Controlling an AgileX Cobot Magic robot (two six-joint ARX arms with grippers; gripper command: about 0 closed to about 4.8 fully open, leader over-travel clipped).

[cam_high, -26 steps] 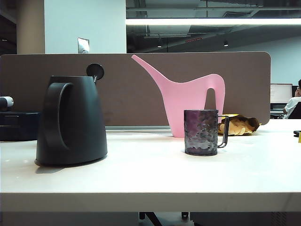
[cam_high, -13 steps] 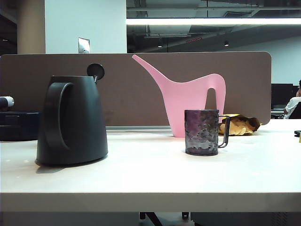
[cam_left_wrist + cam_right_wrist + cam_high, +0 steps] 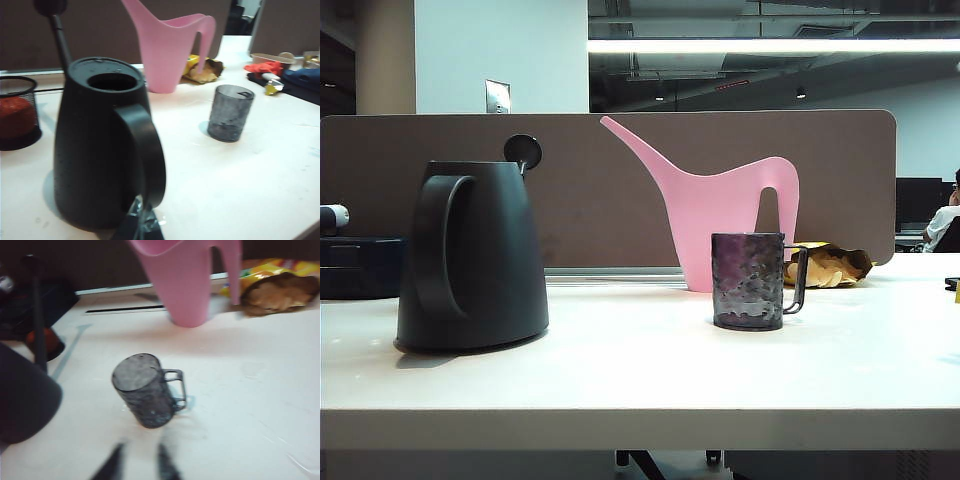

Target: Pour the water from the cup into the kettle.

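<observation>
Right gripper point(image 3: 139, 465): its two dark fingertips are showing, blurred, at the near edge of the right wrist view, standing a little apart with desk between them and holding nothing. It is hanging over the near part of the desk point(image 3: 640, 385), aimed down and forward at the cup point(image 3: 145, 390), short of it and not touching.

Left gripper point(image 3: 140, 222): only a dark sliver of it is showing in the left wrist view, just in front of the kettle's point(image 3: 105, 145) loop handle; it is standing shut on nothing, but whether it is touching the handle cannot be told.

Neither arm is appearing in the exterior view.

Kettle point(image 3: 472, 258): it is standing upright toward the desk's left side, handle facing the near edge, top opening uncovered, with a round knob on a thin stalk rising behind it.

Cup point(image 3: 748, 281): it is standing upright right of the desk's middle, well apart from the kettle, its wire handle pointing toward the right edge.

Pink can point(image 3: 715, 215): it is standing just behind the cup, near the far edge. A yellow bag point(image 3: 830, 264) is lying to its right.

Against the exterior frames from a second earlier, kettle, cup and can are sitting in the same places.
</observation>
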